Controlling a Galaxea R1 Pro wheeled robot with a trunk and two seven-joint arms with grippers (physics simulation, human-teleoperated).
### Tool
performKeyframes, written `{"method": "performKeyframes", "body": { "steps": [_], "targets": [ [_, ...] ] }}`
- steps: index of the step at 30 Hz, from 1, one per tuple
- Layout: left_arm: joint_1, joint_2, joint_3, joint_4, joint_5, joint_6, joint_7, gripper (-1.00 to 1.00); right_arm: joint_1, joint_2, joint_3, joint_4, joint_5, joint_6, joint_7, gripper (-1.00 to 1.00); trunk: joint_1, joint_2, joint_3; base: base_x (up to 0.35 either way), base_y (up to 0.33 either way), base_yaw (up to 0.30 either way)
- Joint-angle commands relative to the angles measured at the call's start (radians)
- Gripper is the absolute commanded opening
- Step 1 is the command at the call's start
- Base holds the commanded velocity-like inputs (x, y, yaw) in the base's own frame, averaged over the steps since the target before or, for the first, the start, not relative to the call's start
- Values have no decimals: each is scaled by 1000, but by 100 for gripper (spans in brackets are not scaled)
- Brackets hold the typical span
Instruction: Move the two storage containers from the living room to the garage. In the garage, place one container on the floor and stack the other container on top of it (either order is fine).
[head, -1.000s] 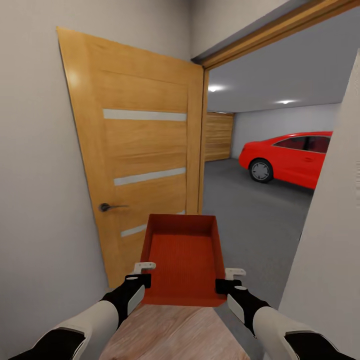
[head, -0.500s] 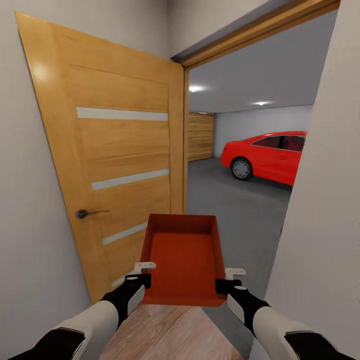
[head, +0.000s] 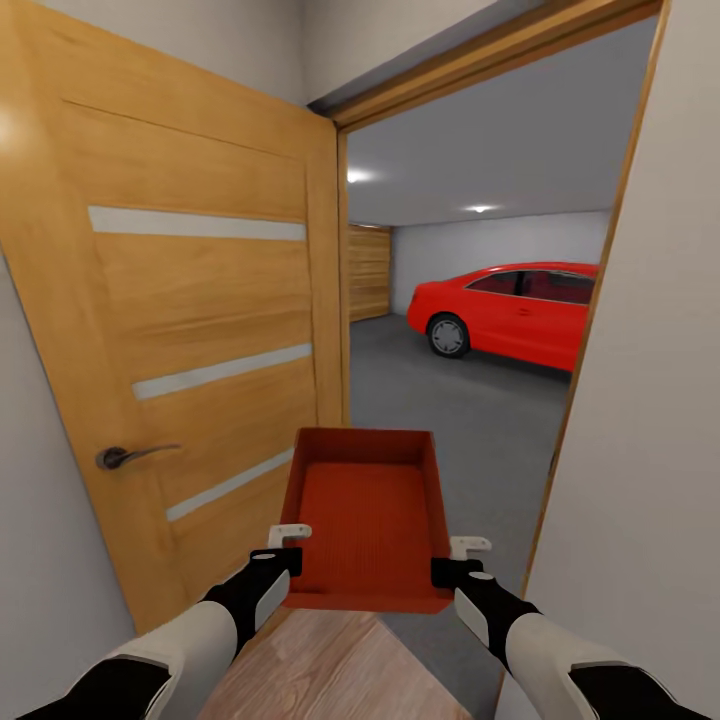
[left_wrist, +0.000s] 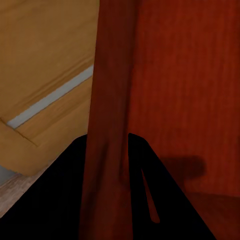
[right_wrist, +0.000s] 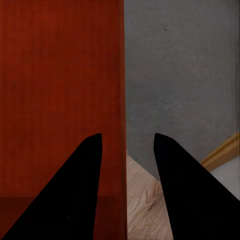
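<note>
- At lower centre of the head view, one orange-red storage container (head: 368, 520) is carried level, open side up and empty, between two arms.
- Left hand (head: 285, 549) pinches the container's left wall; right hand (head: 458, 558) straddles its right wall, its fingers open.
- Wood-plank flooring (head: 320, 665) lies below; an open wooden door (head: 190, 330) fills the left.
- Through the doorway (head: 490, 300), upper right, the garage shows its dark grey floor (head: 450, 420) and a red car (head: 515, 310).
- Judgement: roughly mid-task. This container is about to cross the threshold; setting it down, fetching the second and stacking remain.
</note>
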Motion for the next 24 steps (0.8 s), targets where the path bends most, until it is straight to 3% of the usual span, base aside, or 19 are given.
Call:
{"method": "performKeyframes", "body": {
  "steps": [1, 24],
  "targets": [
    [0, 3, 7, -6, -21, 1, 18, -100, 0, 0, 3, 3, -17, 0, -4, -100, 1, -1, 0, 199, 172, -238],
    [0, 3, 7, -7, -21, 1, 18, -100, 0, 0, 3, 3, -17, 0, -4, -100, 1, -1, 8, 198, 172, -238]
  ]
}}
